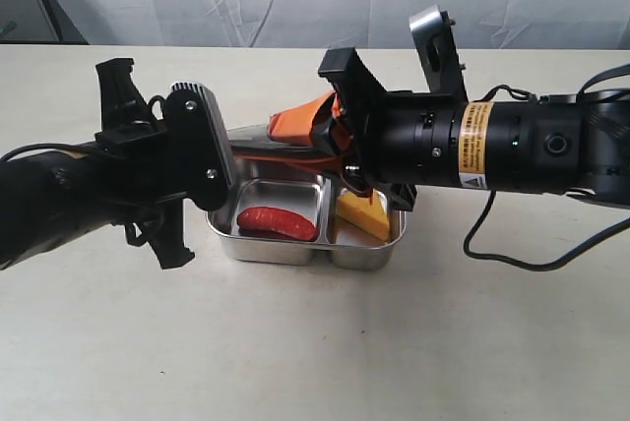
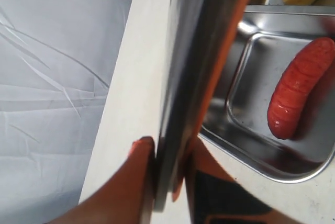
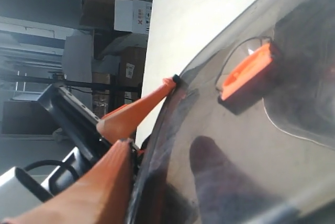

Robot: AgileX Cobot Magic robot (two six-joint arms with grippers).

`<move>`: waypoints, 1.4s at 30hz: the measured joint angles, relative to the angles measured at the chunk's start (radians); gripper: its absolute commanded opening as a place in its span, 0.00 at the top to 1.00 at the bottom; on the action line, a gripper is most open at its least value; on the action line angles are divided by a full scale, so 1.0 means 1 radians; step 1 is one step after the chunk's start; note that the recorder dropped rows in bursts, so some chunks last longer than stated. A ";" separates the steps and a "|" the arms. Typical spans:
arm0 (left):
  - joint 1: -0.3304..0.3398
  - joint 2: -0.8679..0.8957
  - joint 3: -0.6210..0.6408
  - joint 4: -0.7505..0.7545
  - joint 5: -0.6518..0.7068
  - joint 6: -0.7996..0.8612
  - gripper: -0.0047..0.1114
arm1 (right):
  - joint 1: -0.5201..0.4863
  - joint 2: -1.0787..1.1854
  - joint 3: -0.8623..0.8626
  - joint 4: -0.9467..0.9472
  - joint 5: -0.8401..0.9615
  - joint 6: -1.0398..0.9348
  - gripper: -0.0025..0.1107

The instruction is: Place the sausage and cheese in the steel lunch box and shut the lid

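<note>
The steel lunch box (image 1: 307,248) sits mid-table. The red sausage (image 1: 278,222) lies in its left compartment and the yellow cheese (image 1: 362,214) in its right one. The smoky lid (image 1: 264,140) hangs tilted over the box's far rim, held from both sides. My left gripper (image 1: 232,142) is shut on the lid's left edge, and my right gripper (image 1: 320,136) on its right part. In the left wrist view, orange fingers (image 2: 137,182) pinch the edge-on lid (image 2: 193,72) beside the sausage (image 2: 301,85). The right wrist view shows the lid (image 3: 261,145) with its orange valve tab (image 3: 246,75).
A white curtain hangs behind the table's far edge. A black cable (image 1: 492,244) loops on the table under the right arm. Bare tabletop (image 1: 315,352) lies in front of the box. Cardboard boxes (image 3: 133,17) stand beyond the table in the right wrist view.
</note>
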 measured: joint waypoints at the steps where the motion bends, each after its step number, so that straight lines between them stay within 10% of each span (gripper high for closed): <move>1: 0.000 -0.003 0.002 0.003 0.000 0.000 0.96 | 0.000 0.000 0.000 -0.009 0.008 0.002 0.99; 29: 0.000 -0.070 0.019 -0.158 0.017 0.022 0.96 | 0.017 -0.002 -0.021 -0.069 0.076 -0.041 0.99; 42: -0.004 -0.109 0.036 -0.229 0.024 -0.021 0.53 | -0.056 0.031 -0.008 -0.080 0.321 -0.116 0.99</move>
